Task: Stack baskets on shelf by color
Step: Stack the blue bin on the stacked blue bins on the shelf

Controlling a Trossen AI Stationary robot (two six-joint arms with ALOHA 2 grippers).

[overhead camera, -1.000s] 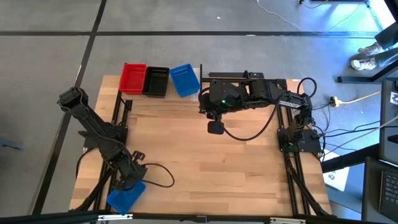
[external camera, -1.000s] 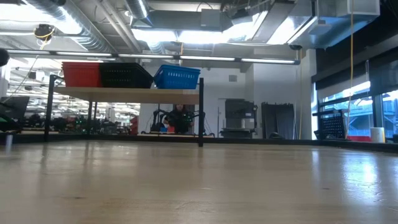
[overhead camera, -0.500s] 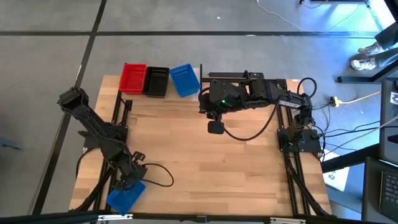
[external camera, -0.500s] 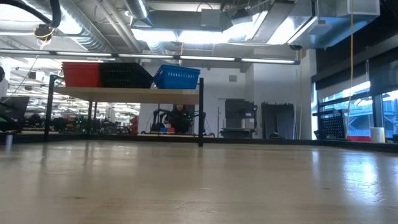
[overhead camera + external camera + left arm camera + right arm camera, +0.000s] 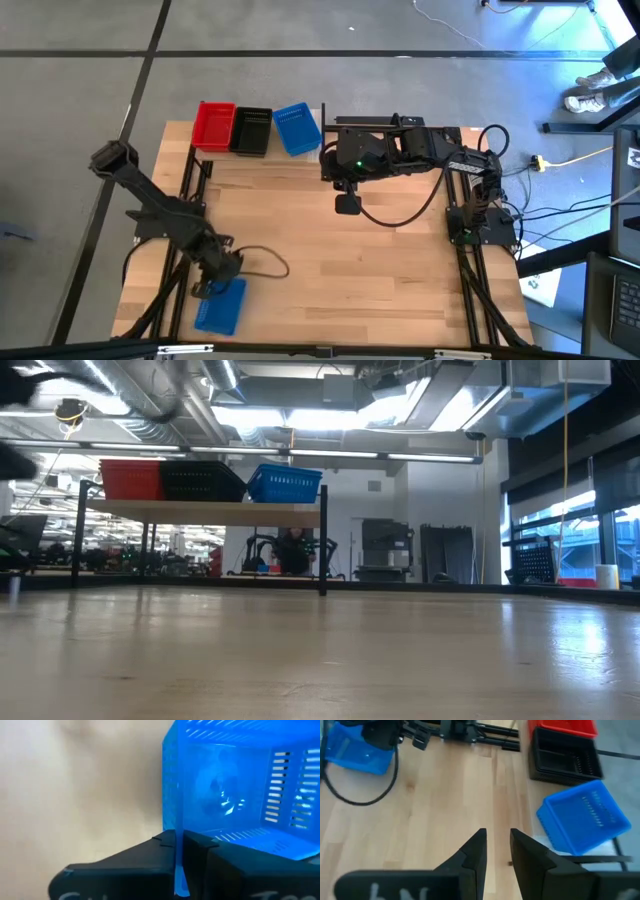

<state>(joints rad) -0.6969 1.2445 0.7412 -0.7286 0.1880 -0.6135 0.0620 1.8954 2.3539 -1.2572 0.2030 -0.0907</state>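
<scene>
My left gripper (image 5: 212,283) is near the table's near left corner, shut on a blue basket (image 5: 220,305) whose open top faces up. On the shelf (image 5: 200,510) at the far left stand a red basket (image 5: 213,125), a black basket (image 5: 251,130) and a second blue basket (image 5: 297,128) side by side, the blue one turned askew. My right gripper (image 5: 497,845) hangs over the far middle of the table, right of the shelf, open by a narrow gap and holding nothing. No other baskets show. My left gripper pinches one side wall (image 5: 176,840) of the blue basket at its rim, one finger (image 5: 215,852) inside the basket and the other finger (image 5: 145,855) outside. The fingers come from above, slanting down. Whether the basket's bottom rests on the table cannot be told.
A black cable (image 5: 262,262) loops over the table beside my left gripper. The shelf's black posts (image 5: 323,555) stand at the far left. The tabletop's middle (image 5: 340,270) is bare wood. A person's feet (image 5: 595,88) show on the floor far right.
My left gripper has hardly moved from its place, but has closed on the blue basket. The basket has come in from the near left corner and turned more nearly square to the table. The right arm has kept still.
</scene>
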